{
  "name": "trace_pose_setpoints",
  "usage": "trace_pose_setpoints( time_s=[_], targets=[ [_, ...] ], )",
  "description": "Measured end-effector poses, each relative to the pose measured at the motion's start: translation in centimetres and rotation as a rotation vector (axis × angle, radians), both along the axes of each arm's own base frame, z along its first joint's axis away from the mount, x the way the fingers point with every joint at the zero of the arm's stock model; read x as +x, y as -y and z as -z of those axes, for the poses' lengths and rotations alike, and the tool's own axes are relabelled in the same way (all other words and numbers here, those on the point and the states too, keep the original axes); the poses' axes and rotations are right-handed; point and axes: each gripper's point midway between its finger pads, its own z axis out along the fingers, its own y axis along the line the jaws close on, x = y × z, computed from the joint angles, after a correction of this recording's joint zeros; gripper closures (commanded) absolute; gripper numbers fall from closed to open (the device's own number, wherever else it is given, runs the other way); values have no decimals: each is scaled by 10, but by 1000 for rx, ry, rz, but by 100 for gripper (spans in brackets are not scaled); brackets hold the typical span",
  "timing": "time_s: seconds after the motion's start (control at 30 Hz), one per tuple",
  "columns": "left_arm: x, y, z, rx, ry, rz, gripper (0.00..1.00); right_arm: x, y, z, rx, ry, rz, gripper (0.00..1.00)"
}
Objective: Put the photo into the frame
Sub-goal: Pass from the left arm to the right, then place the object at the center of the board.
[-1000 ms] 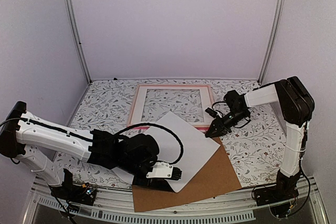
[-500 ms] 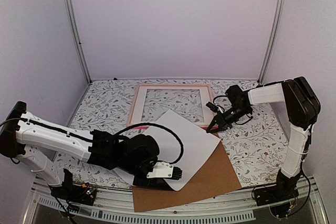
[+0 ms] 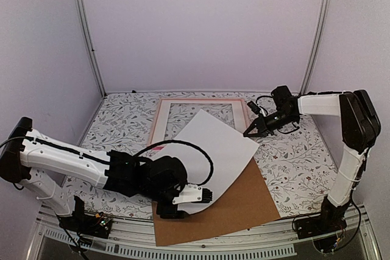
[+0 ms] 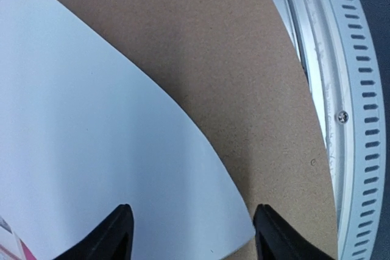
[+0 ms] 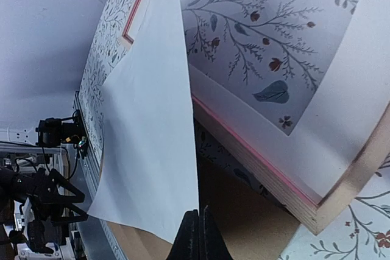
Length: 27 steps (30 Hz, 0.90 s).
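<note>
The photo (image 3: 207, 150) shows only its plain white, smooth back and bows gently. It lies slantwise, with its far part over the thin pink frame (image 3: 159, 123) and its near part on the flat brown fibreboard backing (image 3: 244, 205), all on the floral-patterned counter (image 3: 292, 162). The right gripper (image 3: 248, 133) has its dark fingers (image 5: 190, 238) pressed together on the sheet's right corner. The left gripper (image 4: 194, 235) holds its fingers apart, with the photo's rounded-looking near corner lying between them over the grainy board.

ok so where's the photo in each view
top external: photo, white side up, centre
left wrist: left half
right wrist: left of centre, corner in the right gripper
shared landmark: brown backing board under it
</note>
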Motion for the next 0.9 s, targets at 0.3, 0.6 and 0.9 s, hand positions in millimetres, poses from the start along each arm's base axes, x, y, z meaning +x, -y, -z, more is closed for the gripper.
trace_pose_setpoints(
  time_s=[0.3, 0.6, 0.9],
  targets=[
    [13, -3, -23, -56, 45, -63, 0, 58, 49, -18, 40, 28, 226, 100],
    [65, -15, -44, -125, 58, -277, 1, 84, 84, -14, 51, 11, 401, 100],
    [143, -31, -67, -259, -35, -664, 5, 24, 95, 34, 4, -151, 479, 100]
  ],
)
